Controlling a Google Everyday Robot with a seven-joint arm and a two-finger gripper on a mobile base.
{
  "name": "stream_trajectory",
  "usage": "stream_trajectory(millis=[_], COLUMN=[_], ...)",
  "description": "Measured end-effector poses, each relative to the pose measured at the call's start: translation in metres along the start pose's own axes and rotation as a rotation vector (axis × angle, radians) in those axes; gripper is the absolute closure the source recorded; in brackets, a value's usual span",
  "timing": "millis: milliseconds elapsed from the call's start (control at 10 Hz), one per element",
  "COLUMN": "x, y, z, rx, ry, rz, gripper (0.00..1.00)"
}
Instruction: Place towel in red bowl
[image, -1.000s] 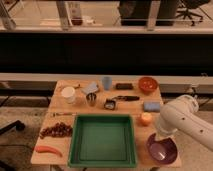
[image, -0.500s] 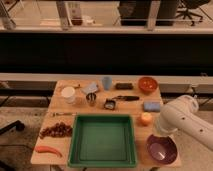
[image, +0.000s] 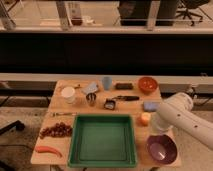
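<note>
Towel: pale grey-blue cloth lying flat on the table, back left, between white cup and blue cup; not in any bowl
Red bowl: back right corner, well apart from the towel; inside looks bare
Purple bowl: front right, nothing seen in it, rim partly under the arm
Green tray: front centre, nothing in it
Metal cup: just in front of the towel, contents can't tell
Writing: print on dark bar and black packet too small to read
Arm: white link across the table's right edge, cut off by the frame, beside an orange
Gripper: out of sight behind or beyond the arm; grasp state can't tell
</note>
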Motion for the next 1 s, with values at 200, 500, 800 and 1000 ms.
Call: stream_trajectory(millis=[200,500,800,1000], x=[-0.01,-0.003,-0.004,-0.017], y=[-0.003,-0.007,-0.027,-0.047], z=[0.0,-0.01,-0.016,-0.014], rx=[-0.007,0.049,0.107,0.12], ry=[-0.021,-0.053,-0.107,-0.145], rz=[0.001,0.005,-0.018,-0.046], gripper=[0.2,0.2,0.2,0.2])
